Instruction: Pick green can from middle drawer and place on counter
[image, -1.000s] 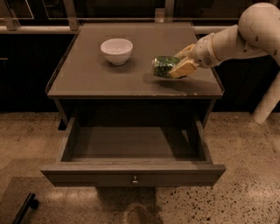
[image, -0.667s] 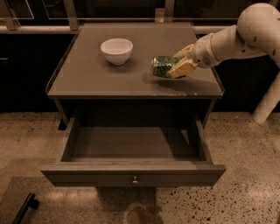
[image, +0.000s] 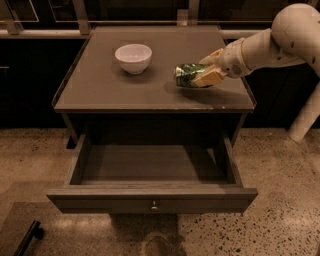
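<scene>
Nearest the camera is speckled stone flooring (image: 280, 225), with a dark bar-shaped part (image: 27, 240) at the lower left corner. Above it, the middle drawer (image: 100, 199) stands pulled fully out; its flat front panel carries one small round metal knob (image: 154, 205) at centre, and the visible interior holds nothing. Beyond the drawer, the counter (image: 100, 85) forms the cabinet top, matte grey-brown with thin raised side edges. The green can (image: 187, 75) is over the right half of the counter, lying on its side with one metal end facing left toward the white bowl; whether it rests on the surface or sits just above it cannot be determined, though its shadow falls directly beneath and to the right. The gripper (image: 202, 75) is at the can's right end, its tan fingers (image: 211, 78) opening around the can body, one above and one below. The white arm (image: 260, 47) enters from the upper right, forearm sloping down and leftward to the wrist, with a large rounded joint (image: 297, 27) at the frame's edge. The white bowl (image: 133, 58) sits upright farther back on the left half, well apart from the can. Behind the counter runs a dark wall with pale rails (image: 50, 34).
</scene>
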